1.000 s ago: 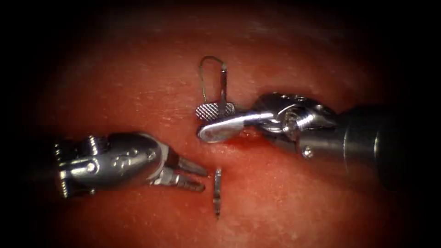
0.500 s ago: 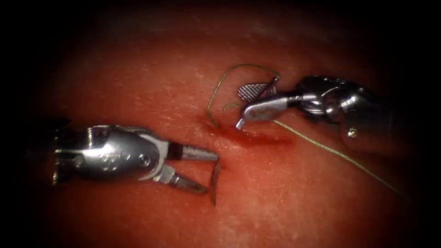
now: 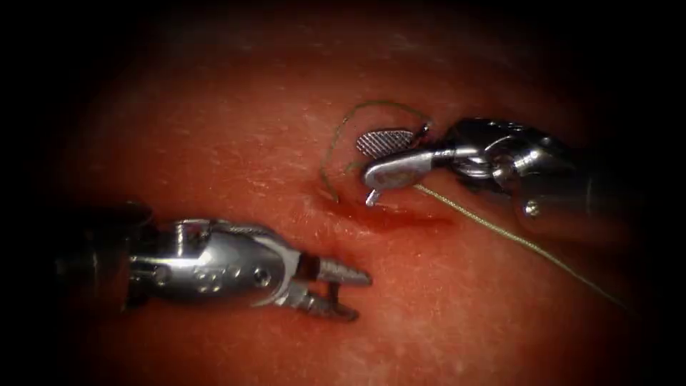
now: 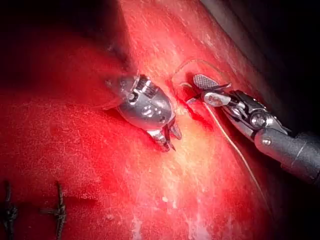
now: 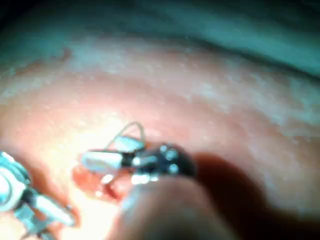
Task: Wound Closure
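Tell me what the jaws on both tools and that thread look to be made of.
Left tool and right tool: polished metal, probably steel, with bright glints; the right tool's open jaws show a cross-hatched gripping face. Thread: pale yellow-green strand, thin and slightly textured, possibly braided fibre; it loops above the right tool and trails right of the cut.

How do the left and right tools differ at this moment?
Left tool reaches in left of the cut, fingers narrowly open around the needle sticking from the tissue. Right tool hovers over the cut, fingers spread wide, holding nothing, thread looping past it. Both are open, gripping nothing.
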Controlling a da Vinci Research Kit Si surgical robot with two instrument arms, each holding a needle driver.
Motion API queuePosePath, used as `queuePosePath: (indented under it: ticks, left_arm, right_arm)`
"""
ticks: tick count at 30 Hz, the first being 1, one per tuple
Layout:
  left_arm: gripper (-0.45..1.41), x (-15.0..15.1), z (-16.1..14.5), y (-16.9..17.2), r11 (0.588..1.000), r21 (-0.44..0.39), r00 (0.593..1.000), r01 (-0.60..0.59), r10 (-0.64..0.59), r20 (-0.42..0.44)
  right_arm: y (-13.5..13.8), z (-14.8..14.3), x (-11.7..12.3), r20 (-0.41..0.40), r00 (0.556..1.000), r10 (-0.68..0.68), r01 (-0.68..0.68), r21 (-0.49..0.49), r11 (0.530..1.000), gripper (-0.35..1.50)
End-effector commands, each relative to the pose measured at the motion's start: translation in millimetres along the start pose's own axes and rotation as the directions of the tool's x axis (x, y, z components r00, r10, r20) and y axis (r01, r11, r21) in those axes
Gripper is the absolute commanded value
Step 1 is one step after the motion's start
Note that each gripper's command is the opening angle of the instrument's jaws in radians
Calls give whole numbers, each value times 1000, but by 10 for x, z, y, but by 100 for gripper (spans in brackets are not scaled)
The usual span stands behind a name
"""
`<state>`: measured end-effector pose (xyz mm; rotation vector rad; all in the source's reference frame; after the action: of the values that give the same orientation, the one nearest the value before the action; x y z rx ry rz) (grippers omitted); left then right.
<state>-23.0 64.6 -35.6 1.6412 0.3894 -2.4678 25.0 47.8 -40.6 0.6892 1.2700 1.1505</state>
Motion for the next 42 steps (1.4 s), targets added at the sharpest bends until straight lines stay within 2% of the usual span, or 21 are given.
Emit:
queuePosePath:
  ticks: [1, 11, 13, 15, 18, 20, 21, 28, 30, 31, 32, 33, 34, 35, 36, 37, 38, 39, 40, 41, 42]
  left_arm:
    - [-35, -3, 4, -3, 1000, 9, 1000, 21, -21, 3]
    - [-35, -1, 8, -2, 990, 56, 990, 131, -134, 50]
    - [-35, 5, 8, -2, 985, 59, 985, 165, -168, 46]
    - [-35, 19, 2, -5, 981, 76, 982, 180, -183, 35]
    - [-35, 25, -2, -5, 980, 81, 982, 185, -187, 27]
    - [-35, 30, -5, -5, 979, 82, 981, 188, -191, 25]
    - [-35, 35, -8, -3, 978, 82, 981, 191, -193, 17]
    - [-35, 53, -13, 0, 974, 90, 978, 208, -207, -15]
    - [-35, 61, -16, -1, 967, 82, 970, 242, -240, -36]
    - [-35, 68, -18, -2, 957, 73, 959, 280, -277, -55]
    - [-35, 81, -25, -5, 915, 26, 911, 402, -396, -116]
    - [-35, 88, -28, -7, 878, -28, 868, 478, -476, -140]
    - [-35, 88, -28, -7, 878, -28, 868, 478, -476, -140]
    - [-35, 94, -31, -6, 813, -124, 797, 569, -582, -159]
    - [-35, 96, -32, -5, 782, -157, 767, 603, -622, -155]
    - [-35, 96, -32, -5, 782, -157, 767, 603, -622, -155]
    - [-35, 101, -34, -2, 697, -228, 682, 680, -715, -151]
    - [-35, 102, -36, 0, 647, -279, 632, 710, -760, -153]
    - [-35, 103, -36, 1, 614, -303, 599, 729, -786, -151]
    - [-35, 103, -36, 1, 614, -303, 599, 729, -786, -151]
    - [-35, 103, -37, 1, 584, -328, 570, 743, -808, -149]
  right_arm:
    - [2, 11, -4, 0, 1000, -9, 9, 4, 1000, 130]
    - [0, 14, -6, 29, 998, -52, 52, 1, 999, 130]
    - [1, 11, -8, 52, 995, -89, 89, 3, 996, 130]
    - [6, 4, -8, 116, 978, -174, 177, -20, 984, 130]
    - [9, 1, -7, 143, 966, -215, 220, -26, 975, 132]
    - [12, -1, -6, 165, 960, -226, 235, -33, 972, 137]
    - [16, -4, -4, 187, 949, -254, 268, -56, 962, 145]
    - [17, -20, 8, 201, 948, -245, 267, -87, 960, 147]
    - [13, -24, 17, 179, 955, -238, 257, -88, 963, 147]
    - [11, -26, 22, 149, 960, -235, 249, -83, 965, 147]
    - [8, -26, 25, 137, 963, -231, 244, -88, 966, 147]
    - [7, -26, 27, 135, 964, -229, 242, -94, 966, 147]
    - [7, -26, 27, 135, 964, -229, 242, -94, 966, 147]
    - [6, -27, 28, 133, 965, -226, 240, -98, 966, 147]
    - [5, -27, 28, 131, 966, -225, 239, -103, 966, 147]
    - [5, -27, 28, 131, 966, -225, 239, -103, 966, 147]
    - [2, -27, 28, 127, 966, -226, 241, -113, 964, 147]
    - [2, -27, 28, 126, 966, -225, 240, -115, 964, 147]
    - [1, -27, 28, 126, 966, -224, 239, -116, 964, 147]
    - [1, -27, 28, 126, 966, -224, 239, -116, 964, 147]
    - [0, -27, 29, 126, 966, -224, 238, -116, 964, 147]
